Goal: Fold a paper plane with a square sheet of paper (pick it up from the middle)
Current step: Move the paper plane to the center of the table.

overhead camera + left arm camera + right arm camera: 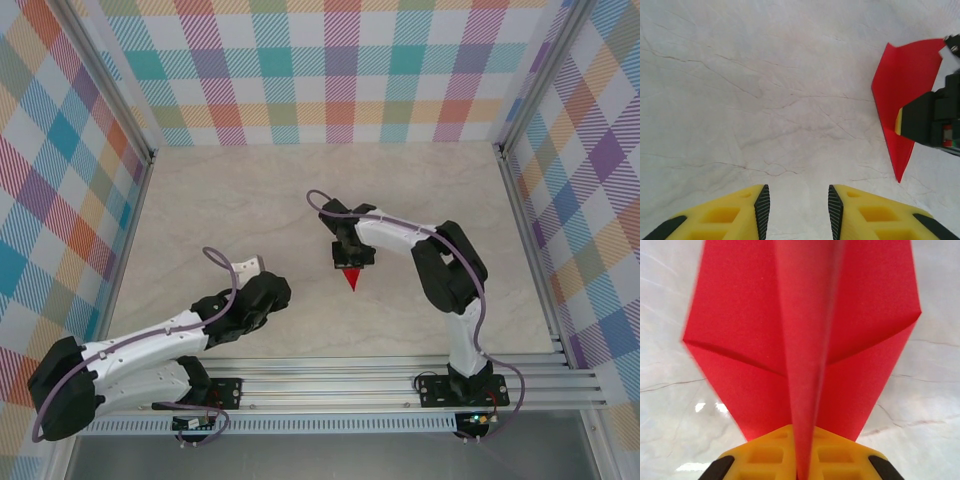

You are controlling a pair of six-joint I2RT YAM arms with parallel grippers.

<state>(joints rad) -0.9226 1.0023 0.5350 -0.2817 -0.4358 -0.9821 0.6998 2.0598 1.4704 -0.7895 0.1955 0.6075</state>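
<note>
The red paper plane [351, 278] is a narrow pointed dart held near the table's middle, its tip toward the near edge. My right gripper [350, 262] is shut on the centre fold, and in the right wrist view the plane [805, 340] spreads its two wings on either side of the crease that runs down between the yellow fingers [765, 457]. My left gripper [252, 266] hangs over bare table to the left of the plane, jaws open with nothing between them [797, 210]. From the left wrist the plane [900, 90] shows at the right, gripped by the other arm.
The table [250, 200] is pale marble, walled by checked panels at the back and both sides. An aluminium rail [350, 385] with the arm bases runs along the near edge. Purple cables loop over both arms.
</note>
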